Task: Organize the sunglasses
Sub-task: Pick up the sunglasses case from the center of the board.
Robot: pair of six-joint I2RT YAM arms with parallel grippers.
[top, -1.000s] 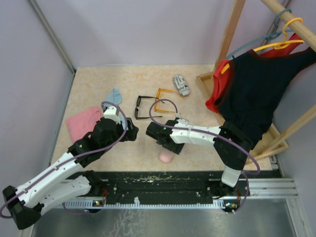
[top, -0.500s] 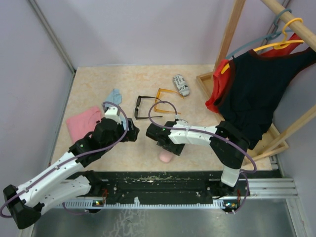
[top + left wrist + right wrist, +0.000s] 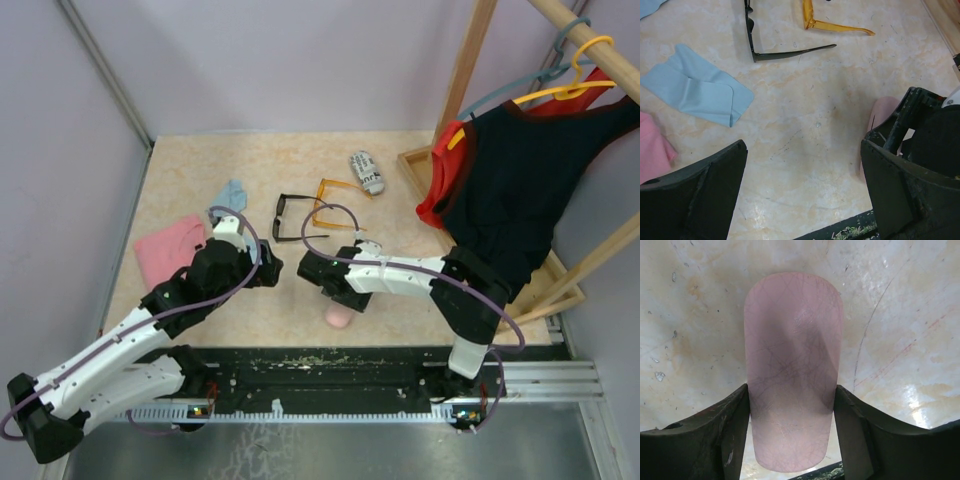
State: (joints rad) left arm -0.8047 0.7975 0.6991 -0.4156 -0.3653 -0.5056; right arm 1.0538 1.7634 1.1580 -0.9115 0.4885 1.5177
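**On the beige marbled table [image 3: 190, 165]: two pairs of sunglasses, both unfolded**

Item 1. The black-framed sunglasses with dark lenses [image 3: 279, 220] lay mid-table. The front bar ran near to far and the thin arms pointed toward the right side.

Item 2. The orange translucent-framed sunglasses [image 3: 322, 205] lay just beside item 1 on its right, set the same way. Whether the two pairs touched could not be told.

Left pincer [image 3: 804, 145]: it was spread wide and held nothing. The black pair lay just beyond it, with bare table between. This was judged the nearer arm for either pair.

Right pincer [image 3: 790, 395]: it was closed against both long sides of the pink oblong case [image 3: 792, 340]. The case lay flat near the table's front edge, its long axis in line with the fingers.

Surroundings:
- A light blue folded cloth [image 3: 700, 92] and a pink cloth [image 3: 165, 250] lay to the left.
- A black-and-white printed case [image 3: 366, 172] lay beyond the orange pair.
- A wooden rack with a black garment [image 3: 500, 200] stood at the right.

Obstruction: the right arm's wrist lay just on the near side of the orange pair. It was judged likely to crowd a reach from that side.
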